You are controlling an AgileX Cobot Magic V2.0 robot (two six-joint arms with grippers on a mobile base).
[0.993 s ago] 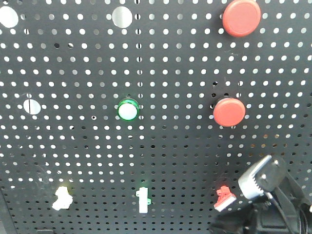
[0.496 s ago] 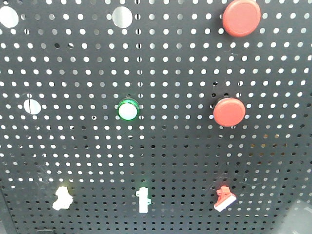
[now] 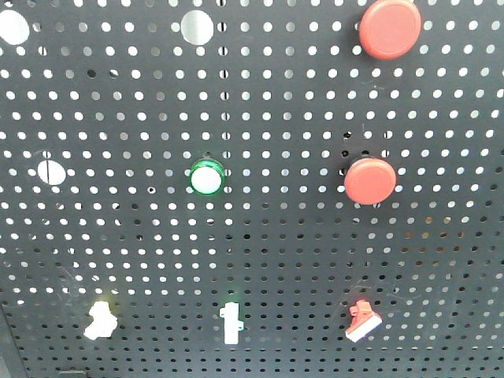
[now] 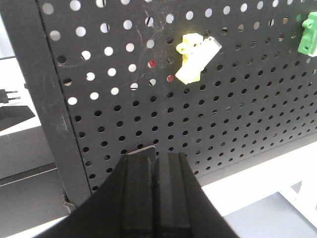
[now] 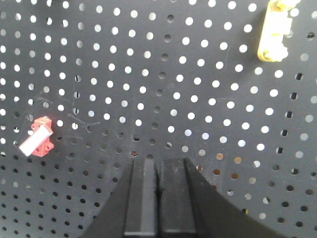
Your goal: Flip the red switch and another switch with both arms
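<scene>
Right wrist view: red switch [image 5: 38, 143] lies up-left of the closed right end effector [image 5: 157, 166].

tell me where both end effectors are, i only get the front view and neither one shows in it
observer: the left wrist view has the left end effector shut, aimed at the pegboard below the pale yellow switch and apart from that switch.
operator: ok and the right one, is it on the red switch
observer: no. in the right wrist view the right end effector is shut and faces bare board, with the red switch off to the left of that picture, clear of the fingers.
</scene>
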